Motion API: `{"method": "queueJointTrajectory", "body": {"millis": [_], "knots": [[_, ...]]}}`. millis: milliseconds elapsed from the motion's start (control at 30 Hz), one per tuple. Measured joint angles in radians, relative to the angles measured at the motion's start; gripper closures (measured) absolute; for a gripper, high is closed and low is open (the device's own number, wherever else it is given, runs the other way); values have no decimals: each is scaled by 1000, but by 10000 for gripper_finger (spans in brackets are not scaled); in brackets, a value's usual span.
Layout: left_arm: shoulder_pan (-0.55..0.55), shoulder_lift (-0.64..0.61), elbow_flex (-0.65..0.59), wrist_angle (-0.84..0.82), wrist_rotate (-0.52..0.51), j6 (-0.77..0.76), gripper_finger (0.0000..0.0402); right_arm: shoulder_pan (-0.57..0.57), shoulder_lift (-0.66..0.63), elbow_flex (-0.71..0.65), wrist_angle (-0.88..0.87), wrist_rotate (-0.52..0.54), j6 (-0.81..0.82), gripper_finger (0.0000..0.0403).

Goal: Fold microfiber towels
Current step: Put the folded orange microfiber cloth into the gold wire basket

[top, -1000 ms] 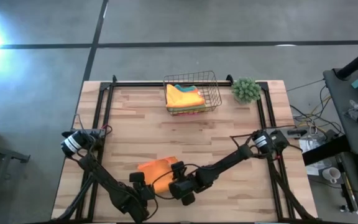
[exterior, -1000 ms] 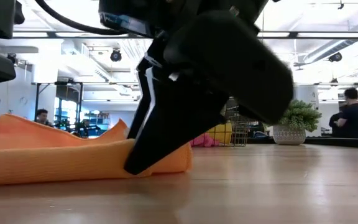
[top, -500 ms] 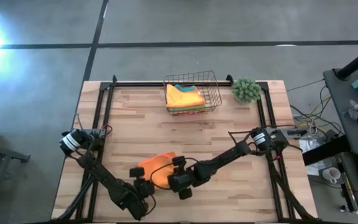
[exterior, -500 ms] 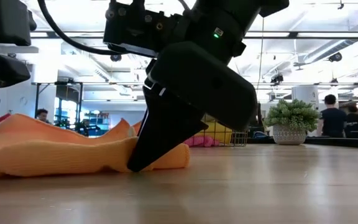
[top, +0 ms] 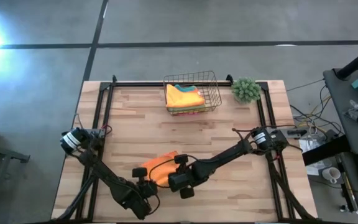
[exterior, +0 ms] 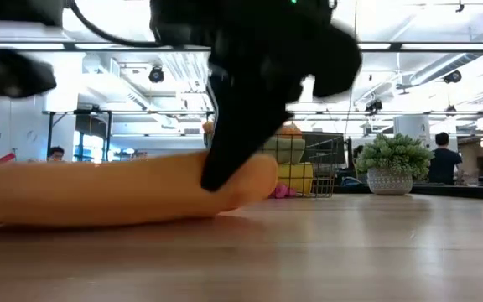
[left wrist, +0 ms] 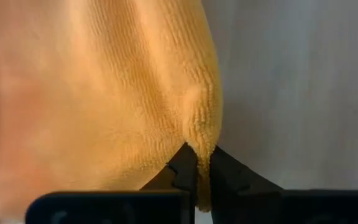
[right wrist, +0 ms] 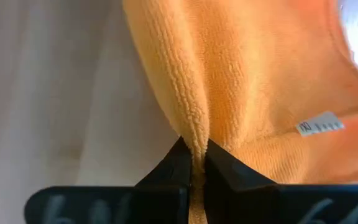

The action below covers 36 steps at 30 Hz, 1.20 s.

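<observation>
Pinching the near edge of the orange towel at two spots, both arms work low over the front middle of the wooden surface. The left gripper has its jaws closed tight on a fold of the cloth's hem, and the right gripper is clamped on the hem in the same way, with a small white tag showing on the cloth beyond it. In the high view the left gripper sits at the towel's front left and the right gripper just beside its front right, so the two grips look set at neighbouring corners, which would let the arms carry one edge over the rest of the cloth and keep the fold square. From table height the towel lies as a long low roll with the right gripper planted on its end. Against the pictures from a second ago, the cloth has been drawn up and over itself: it then lay flatter and rumpled with a raised ridge, and now reads as a smoother, rounder band, while from above it has bunched narrower and shifted slightly away from the front edge. At the back, the wire basket holds a stack of other coloured towels, with a small green plant beside it.
</observation>
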Motion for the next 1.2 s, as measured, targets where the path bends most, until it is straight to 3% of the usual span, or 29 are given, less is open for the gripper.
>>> {"method": "queueJointTrajectory", "body": {"millis": [167,367,700,1200], "knots": [[50,-69,32,-1,58,58,399,6,0,97,-106,-47,24,393],[101,-170,34,-6,57,77,399,9,-1,239,-273,-36,61,393],[167,-316,32,-102,12,167,400,13,-11,380,-439,68,68,394],[468,-422,45,-91,-21,589,400,-129,-191,358,-574,172,23,394]]}}
